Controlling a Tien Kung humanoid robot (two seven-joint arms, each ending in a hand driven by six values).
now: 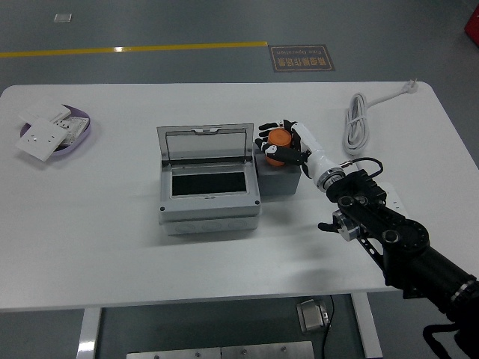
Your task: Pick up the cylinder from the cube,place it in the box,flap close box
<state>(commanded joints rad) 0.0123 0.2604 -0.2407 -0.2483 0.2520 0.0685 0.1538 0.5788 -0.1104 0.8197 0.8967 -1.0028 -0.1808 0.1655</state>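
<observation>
An orange cylinder (280, 137) stands on a grey cube (277, 177) just right of the grey box (209, 213). The box is open, its lid (205, 143) standing up at the back and its dark inside showing. My right hand (283, 144) reaches in from the lower right and its black and white fingers (267, 138) are curled around the cylinder, which still rests on the cube. My left arm is out of view.
A purple dish (81, 134) with white switch plates (43, 140) sits at the far left. A coiled white cable (358, 123) lies at the back right. A white power strip (392, 199) lies under my right forearm.
</observation>
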